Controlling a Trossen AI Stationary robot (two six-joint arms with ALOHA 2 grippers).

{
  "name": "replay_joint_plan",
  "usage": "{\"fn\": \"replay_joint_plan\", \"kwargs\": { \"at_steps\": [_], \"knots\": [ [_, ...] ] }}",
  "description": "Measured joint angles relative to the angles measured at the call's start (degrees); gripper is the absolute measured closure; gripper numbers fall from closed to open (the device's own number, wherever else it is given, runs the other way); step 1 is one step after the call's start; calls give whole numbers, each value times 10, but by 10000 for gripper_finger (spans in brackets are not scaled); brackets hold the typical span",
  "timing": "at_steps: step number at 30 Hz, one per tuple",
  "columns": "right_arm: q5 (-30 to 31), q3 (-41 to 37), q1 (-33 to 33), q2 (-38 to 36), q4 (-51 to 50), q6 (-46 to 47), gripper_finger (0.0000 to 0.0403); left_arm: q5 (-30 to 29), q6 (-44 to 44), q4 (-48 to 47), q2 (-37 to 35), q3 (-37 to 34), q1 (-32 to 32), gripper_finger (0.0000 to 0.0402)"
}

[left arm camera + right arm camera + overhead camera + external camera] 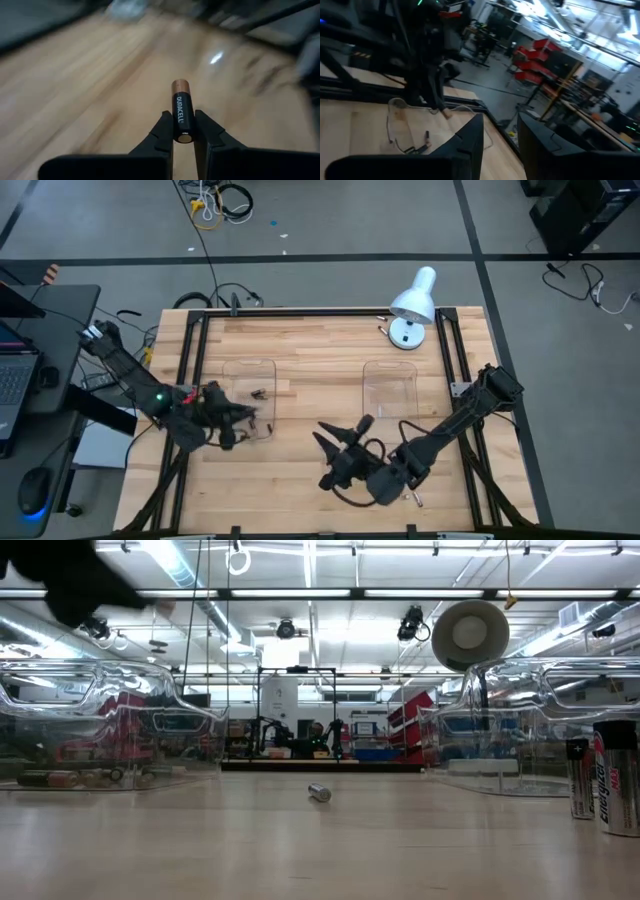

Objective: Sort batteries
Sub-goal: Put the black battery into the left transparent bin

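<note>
The wooden counter fills the middle of the high view, framed by black rails, with a white lamp at its far right corner. Two clear trays lie on it: the left tray and the right tray, well apart from each other. The left arm reaches in from the left edge, and its left gripper hangs over the near right part of the left tray. Its jaws are closed on a copper-topped black battery, pinched across its lower half between the two fingers, with the copper end pointing away from the wrist; the wood behind it is blurred. The right arm comes in from the right side, and its right gripper sits above bare wood near the middle of the counter, nearer than both trays; its jaws stand open and hold nothing. A few dark batteries lie inside the left tray, toward its middle and near right part; in the low view they show as brownish cylinders on the tray floor at the left. One silver battery lies on its side on bare wood between the trays in the low view. Two more upright cells stand close to that camera at the right edge, just beside each other.
</note>
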Motion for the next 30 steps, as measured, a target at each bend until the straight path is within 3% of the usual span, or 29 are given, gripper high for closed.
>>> {"fn": "replay_joint_plan", "kwargs": {
  "at_steps": [3, 7, 10, 19, 24, 27, 30],
  "knots": [
    [11, 0, 6, 0, 0, 8, 301, 55, -160, -195, -8, 10, 12, 376],
    [10, 0, 0, 0, -2, 21, 304, 164, -251, -302, -8, 3, 34, 354],
    [10, 0, -5, 0, -5, 33, 306, 190, -253, -301, -5, -8, 43, 346],
    [10, 0, -3, -26, -6, 41, 307, 191, -234, -276, -4, -9, 43, 332],
    [3, 0, 23, -66, -70, 99, 311, 190, -220, -278, -4, -9, 43, 314],
    [-75, 0, 38, -97, -174, 220, 311, 185, -217, -277, -4, -9, 43, 300],
    [-228, 0, 42, -124, -311, 356, 312, 183, -217, -279, -4, -9, 43, 287]
  ]
}}
